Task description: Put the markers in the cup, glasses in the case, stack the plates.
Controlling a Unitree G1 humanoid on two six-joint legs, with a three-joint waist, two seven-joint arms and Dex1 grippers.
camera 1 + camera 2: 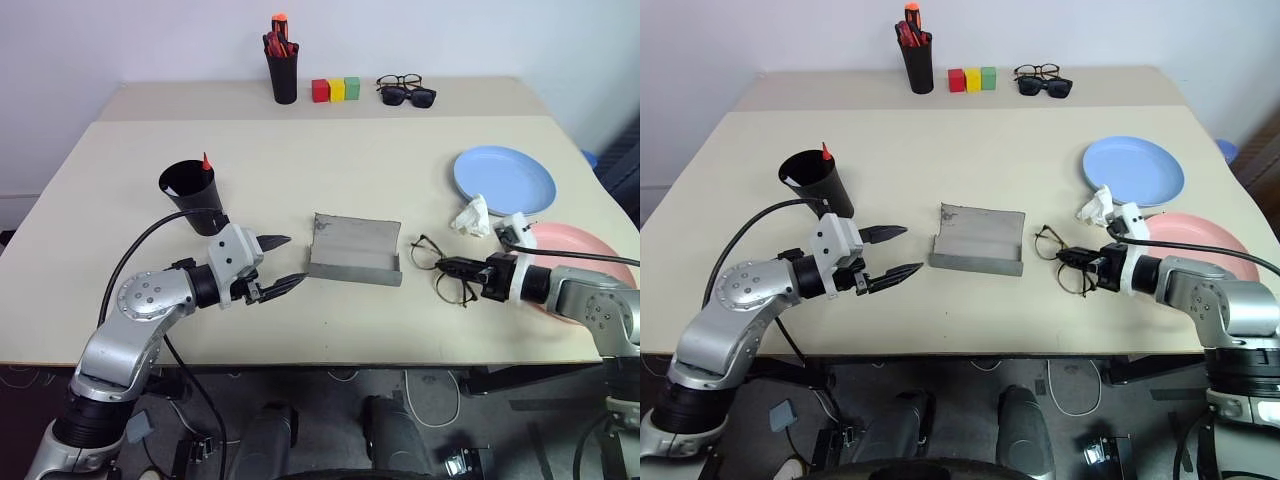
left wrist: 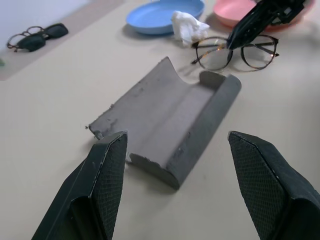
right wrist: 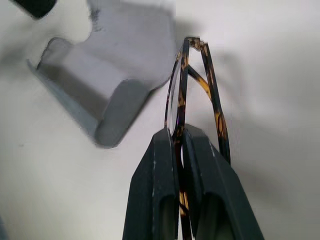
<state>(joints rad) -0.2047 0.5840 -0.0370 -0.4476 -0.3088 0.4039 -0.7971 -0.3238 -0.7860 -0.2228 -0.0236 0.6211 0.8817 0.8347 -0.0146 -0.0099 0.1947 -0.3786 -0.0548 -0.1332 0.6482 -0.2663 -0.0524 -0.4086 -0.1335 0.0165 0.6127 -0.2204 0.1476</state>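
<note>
Right gripper (image 3: 179, 137): fingers clamped on the rim of the wire-rimmed glasses (image 1: 437, 263), near the desk's (image 1: 300, 180) front edge, right of the case.
Left gripper (image 1: 282, 263): fingers spread, holding nothing, left of the open grey case (image 1: 355, 250).
Black cup (image 1: 192, 196): left side, red marker (image 1: 206, 162) inside.
Plates: blue plate (image 1: 505, 180) and pink plate (image 1: 575, 250) apart, by the right edge.

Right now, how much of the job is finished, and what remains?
Done: at least one marker stands in the cup, red tip showing; the other I cannot see. In hand: the right gripper is shut on the glasses, beside the open case. The left gripper is open near the case. Left: the blue plate and pink plate lie apart, unstacked.
</note>
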